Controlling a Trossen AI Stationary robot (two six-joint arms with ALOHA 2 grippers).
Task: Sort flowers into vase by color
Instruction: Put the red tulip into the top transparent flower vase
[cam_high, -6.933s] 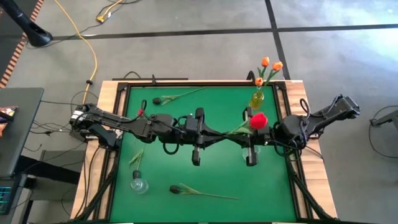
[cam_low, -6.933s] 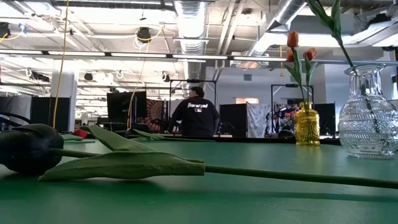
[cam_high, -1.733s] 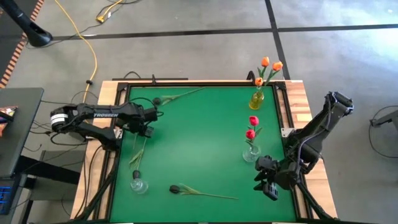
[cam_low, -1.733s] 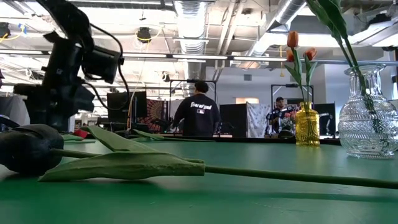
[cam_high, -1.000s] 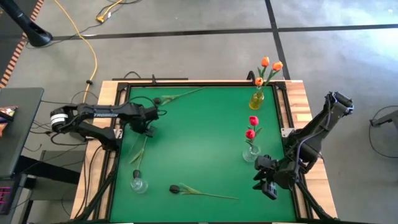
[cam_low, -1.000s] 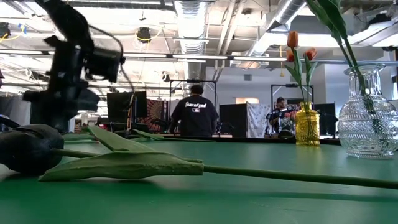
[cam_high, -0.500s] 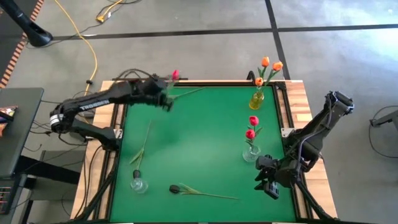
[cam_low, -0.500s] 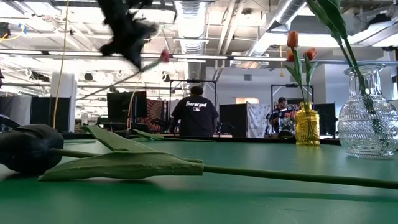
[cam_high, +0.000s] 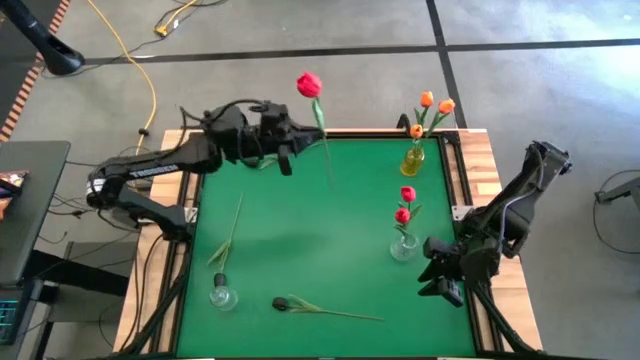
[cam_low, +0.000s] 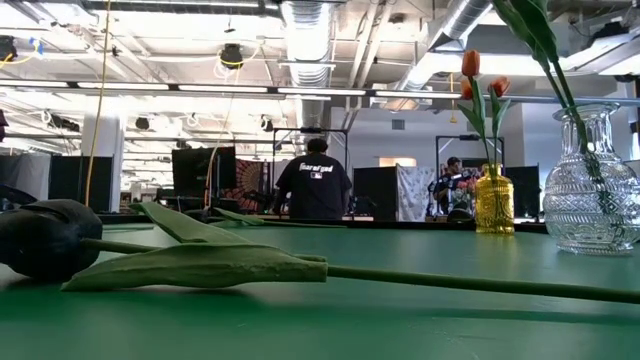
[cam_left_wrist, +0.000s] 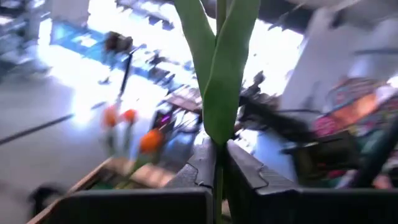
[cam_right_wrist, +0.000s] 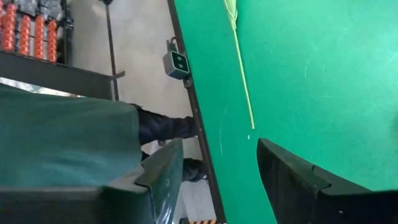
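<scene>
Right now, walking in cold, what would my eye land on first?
Probably the red tulip held up over the table's far edge, its stem pinched in the left hand. Next, the yellow vase of orange tulips at the far right corner, and the clear vase with two red ones nearby.

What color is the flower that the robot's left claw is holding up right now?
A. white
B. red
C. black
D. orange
B. In the high view, the left claw is shut on the stem of a tulip with a bright red head, lifted over the table's far edge.
</scene>
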